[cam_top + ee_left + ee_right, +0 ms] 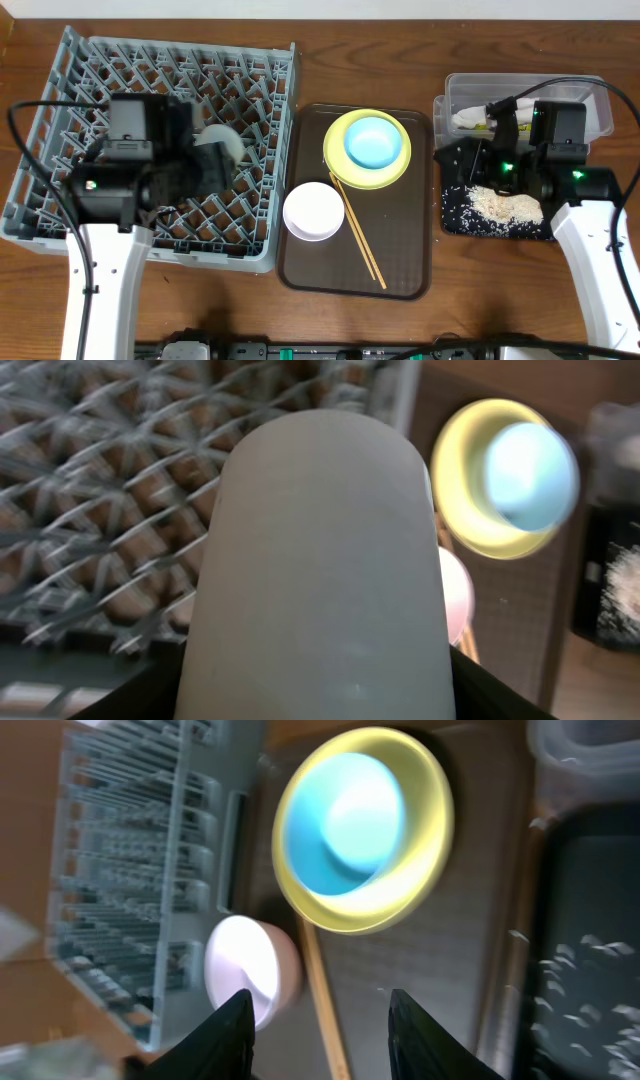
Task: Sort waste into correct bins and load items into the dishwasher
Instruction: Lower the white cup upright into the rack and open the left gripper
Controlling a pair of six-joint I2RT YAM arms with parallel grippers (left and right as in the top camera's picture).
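Note:
My left gripper [215, 160] hangs over the grey dishwasher rack [100, 70], shut on the small white cup [222, 145]. That cup [320, 560] fills the left wrist view, clamped between the dark fingers of the gripper [315, 690]. The yellow plate [340, 165] carries the light blue bowl [375, 142]; the white bowl [313, 210] and chopsticks [358, 235] lie beside them. My right gripper [462, 160] is open and empty at the left edge of the black tray [460, 222], which holds rice [505, 205]. A crumpled napkin [470, 118] lies in the clear box [590, 95].
The dishes rest on a dark brown serving tray [400, 270] between the rack and the bins. In the right wrist view the open gripper [320, 995] looks over a chopstick [325, 1020], the white bowl [245, 965] and the yellow plate [400, 895].

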